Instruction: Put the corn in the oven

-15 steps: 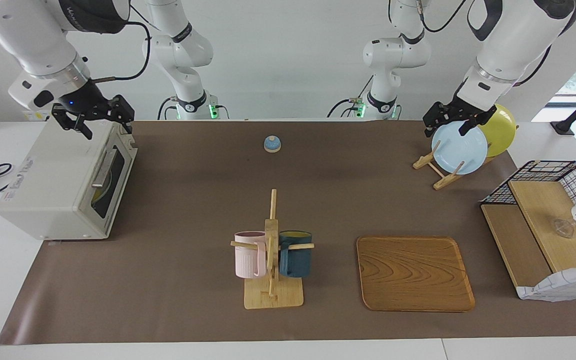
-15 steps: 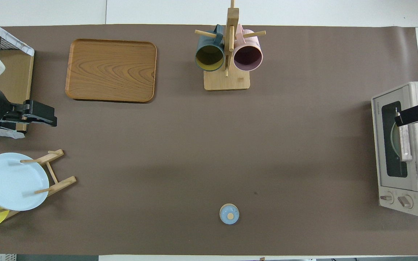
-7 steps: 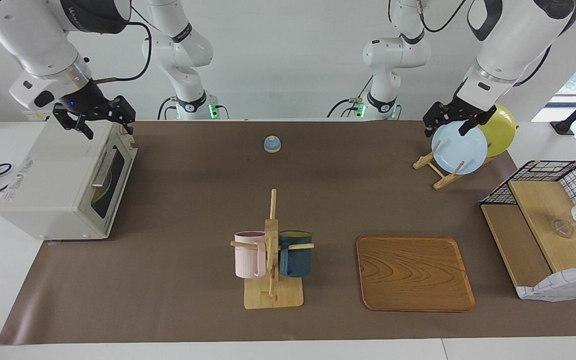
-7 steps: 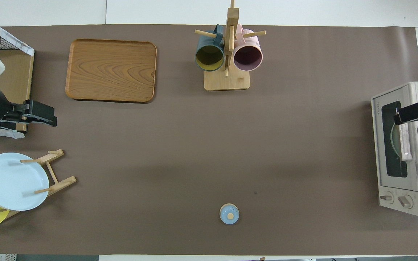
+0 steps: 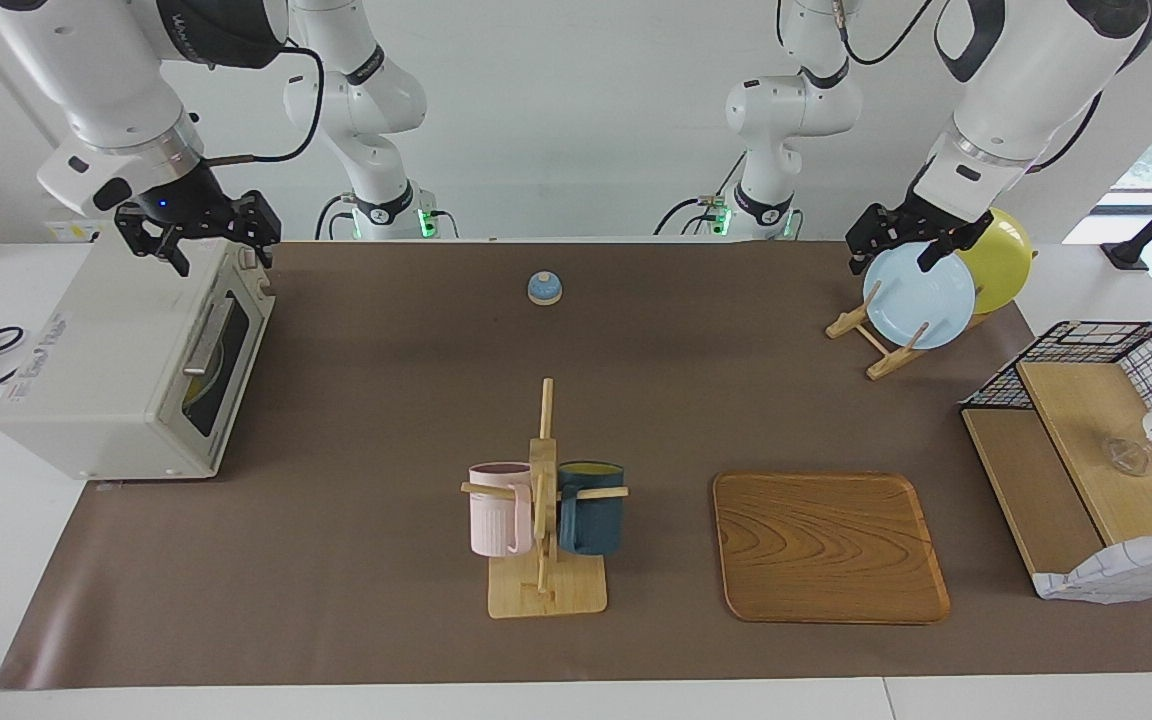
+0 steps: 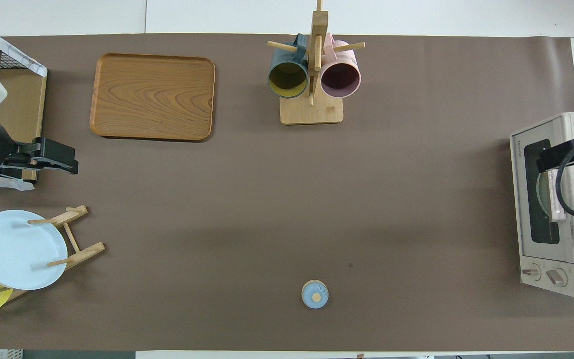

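Observation:
The off-white oven [image 5: 126,365] stands at the right arm's end of the table with its dark glass door shut; it also shows in the overhead view [image 6: 558,209]. The corn is not in plain view; a pale yellowish shape shows dimly through the door glass [image 5: 198,383], and I cannot tell what it is. My right gripper [image 5: 219,260] hangs open and empty over the oven's top edge near the robots, also seen in the overhead view [image 6: 546,160]. My left gripper [image 5: 894,264] waits open and empty over the plate rack.
A light blue plate [image 5: 918,295] and a yellow plate [image 5: 1004,255] stand in a wooden rack. A mug tree [image 5: 544,500] holds a pink and a dark blue mug. A wooden tray [image 5: 829,545], a wire shelf [image 5: 1086,450] and a small blue bell [image 5: 544,288] are also there.
My right gripper has shifted slightly toward the table's middle. The left arm has not moved.

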`<state>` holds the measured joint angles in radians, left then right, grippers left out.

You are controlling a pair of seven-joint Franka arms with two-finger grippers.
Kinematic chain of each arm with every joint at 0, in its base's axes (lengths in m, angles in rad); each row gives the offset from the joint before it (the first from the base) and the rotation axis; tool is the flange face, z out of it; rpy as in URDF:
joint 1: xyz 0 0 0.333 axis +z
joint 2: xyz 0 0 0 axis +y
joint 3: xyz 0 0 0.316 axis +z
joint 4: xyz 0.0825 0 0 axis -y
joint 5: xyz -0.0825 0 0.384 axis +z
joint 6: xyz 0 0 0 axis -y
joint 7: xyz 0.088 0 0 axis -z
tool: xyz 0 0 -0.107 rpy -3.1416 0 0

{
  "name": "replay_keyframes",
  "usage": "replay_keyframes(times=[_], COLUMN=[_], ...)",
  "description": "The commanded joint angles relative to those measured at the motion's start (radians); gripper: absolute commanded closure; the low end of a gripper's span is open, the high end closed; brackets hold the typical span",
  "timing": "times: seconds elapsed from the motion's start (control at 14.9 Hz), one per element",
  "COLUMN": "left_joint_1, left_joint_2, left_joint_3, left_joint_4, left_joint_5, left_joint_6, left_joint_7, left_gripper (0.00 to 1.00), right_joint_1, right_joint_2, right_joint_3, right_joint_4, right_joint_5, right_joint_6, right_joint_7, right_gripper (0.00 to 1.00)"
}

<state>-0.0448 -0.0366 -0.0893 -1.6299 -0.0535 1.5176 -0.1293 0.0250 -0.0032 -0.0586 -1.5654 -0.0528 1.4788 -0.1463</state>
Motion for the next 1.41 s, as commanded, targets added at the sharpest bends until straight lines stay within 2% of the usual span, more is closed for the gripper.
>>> replay_keyframes(times=[0.0,0.34,0.6,1.34], left_joint_1=[0.010,0.010,0.010,0.010], left_joint_2=[-0.008,-0.008,-0.008,-0.008], left_joint_3=[-0.006,-0.006,-0.006,-0.006], left_joint_4=[0.004,0.004,0.004,0.004], left_joint_5=[0.017,0.017,0.017,0.017], left_joint_6=[-0.017,-0.017,-0.017,-0.017], left_joint_7=[0.002,0.002,0.002,0.002], left_gripper=[0.00,0.00,0.00,0.00], right_joint_1=[0.009,-0.002,0.007,0.000], right_joint_2=[-0.024,-0.021,-0.067,-0.072], right_joint_3=[-0.004,-0.003,-0.003,-0.004], right_joint_4=[-0.019,-0.004,-0.054,-0.065], right_joint_5=[0.022,0.027,0.031,0.031], right_joint_6=[0.000,-0.034,-0.020,0.006], right_joint_7=[0.042,0.042,0.042,0.037], right_gripper=[0.00,0.00,0.00,0.00])
